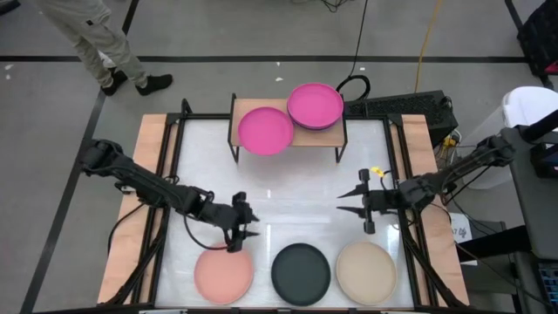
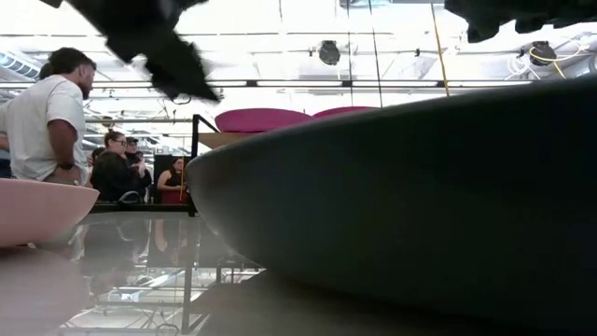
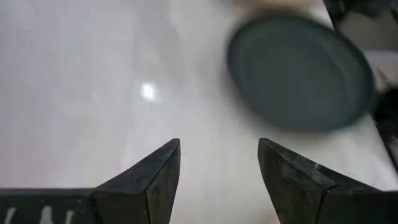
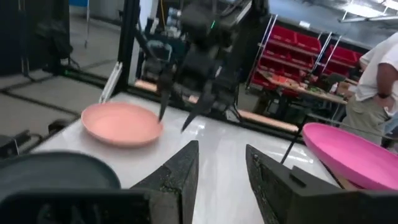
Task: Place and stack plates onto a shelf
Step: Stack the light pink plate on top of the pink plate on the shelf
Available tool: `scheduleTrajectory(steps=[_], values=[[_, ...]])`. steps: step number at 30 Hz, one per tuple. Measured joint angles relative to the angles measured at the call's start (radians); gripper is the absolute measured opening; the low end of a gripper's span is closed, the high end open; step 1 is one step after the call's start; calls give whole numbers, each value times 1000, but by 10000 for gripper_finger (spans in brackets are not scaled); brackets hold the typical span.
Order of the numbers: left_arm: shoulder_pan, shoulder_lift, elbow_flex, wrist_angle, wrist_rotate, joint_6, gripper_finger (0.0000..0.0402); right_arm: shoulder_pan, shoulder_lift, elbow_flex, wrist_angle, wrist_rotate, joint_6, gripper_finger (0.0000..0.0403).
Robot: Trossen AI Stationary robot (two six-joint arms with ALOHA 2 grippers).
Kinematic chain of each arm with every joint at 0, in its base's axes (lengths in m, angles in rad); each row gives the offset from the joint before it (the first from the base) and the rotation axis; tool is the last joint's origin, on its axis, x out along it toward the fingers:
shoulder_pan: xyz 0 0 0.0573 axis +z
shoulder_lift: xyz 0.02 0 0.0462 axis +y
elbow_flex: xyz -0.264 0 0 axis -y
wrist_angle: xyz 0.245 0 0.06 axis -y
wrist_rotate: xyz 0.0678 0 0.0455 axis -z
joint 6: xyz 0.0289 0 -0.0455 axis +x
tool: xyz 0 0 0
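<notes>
Two dark robot arms reach over a glossy white counter (image 1: pixel 279 205), and neither holds anything. From above, the left pincer (image 1: pixel 243 228) hovers just past the far rim of a salmon pink plate (image 1: pixel 223 275) at the counter's near edge, its fingers spread apart. The right pincer (image 1: pixel 355 199) hangs above bare counter, also spread apart, near a beige plate (image 1: pixel 366 272) but not touching it. Between those two plates lies a dark grey plate (image 1: pixel 301 273), so three plates sit in a row along the near edge, apart from one another.

At the far side stands the shelf (image 1: pixel 292 139), a light wooden board on thin black legs. On it rests a magenta plate (image 1: pixel 265 131) and, to its right, another magenta plate (image 1: pixel 315 105) that seems to lie on a purple one, though only a sliver of rim shows.

All the plates look stiff, shallow and light, with a matte finish that should not slip much. The near three lie flat on the counter, so the best hold is likely at the raised rim, one finger under the lip and one inside. A person (image 1: pixel 100 39) stands beyond the counter's far left corner.
</notes>
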Motion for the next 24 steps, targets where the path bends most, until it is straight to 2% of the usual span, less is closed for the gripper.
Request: scheduleTrajectory(steps=[3, 7, 15, 24], values=[[-16, 20, 0, -37, 92, -62, 218, 0, -32, -9, 5, -2, 1, 114], [-39, 51, 0, -104, 157, -84, 218, 0, -45, -9, 9, -8, 2, 114], [-55, 83, 0, -256, 201, -114, 218, 0, -44, -9, 9, -9, 33, 114], [-62, 138, 0, -315, 223, -109, 218, 0, -44, -9, -3, -10, 50, 114]])
